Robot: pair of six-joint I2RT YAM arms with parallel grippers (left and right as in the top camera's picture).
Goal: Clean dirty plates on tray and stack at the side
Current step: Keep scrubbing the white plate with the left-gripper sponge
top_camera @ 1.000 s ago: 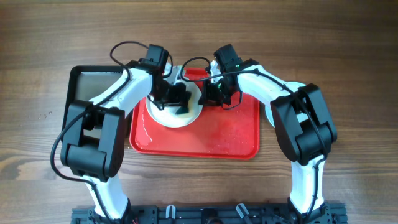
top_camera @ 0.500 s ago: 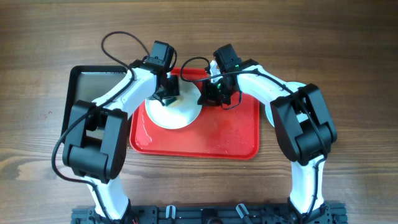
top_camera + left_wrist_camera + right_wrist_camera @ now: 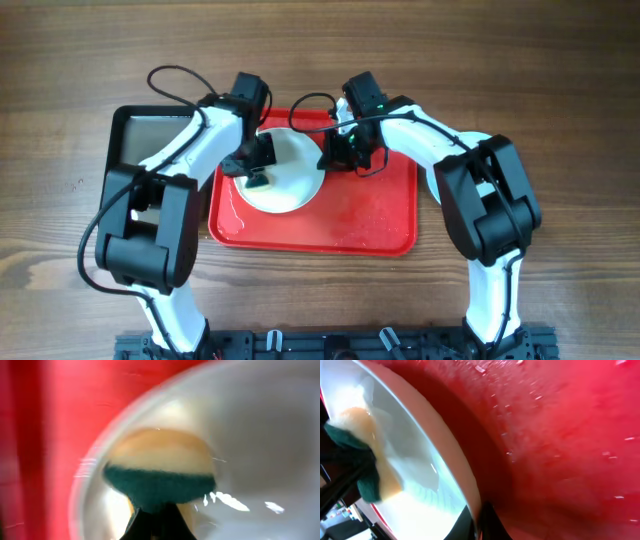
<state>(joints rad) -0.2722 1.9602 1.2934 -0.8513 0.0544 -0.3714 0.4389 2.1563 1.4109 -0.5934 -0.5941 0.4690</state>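
Observation:
A white plate (image 3: 285,170) is tilted on the left part of the red tray (image 3: 370,215). My right gripper (image 3: 333,155) is shut on the plate's right rim (image 3: 470,495), one finger each side. My left gripper (image 3: 258,165) is shut on a yellow and green sponge (image 3: 160,467) and presses it against the plate's inner face (image 3: 260,435). The sponge also shows in the right wrist view (image 3: 360,467). Two plates are in view; I see no mint-blue plates.
A grey metal tray with a black rim (image 3: 150,130) lies just left of the red tray. The red tray's surface is wet (image 3: 570,435). Wood table (image 3: 560,100) lies all around.
My left gripper has moved the sponge from the plate's middle up to its far rim, then down to its left side. The right gripper has held still on the rim.

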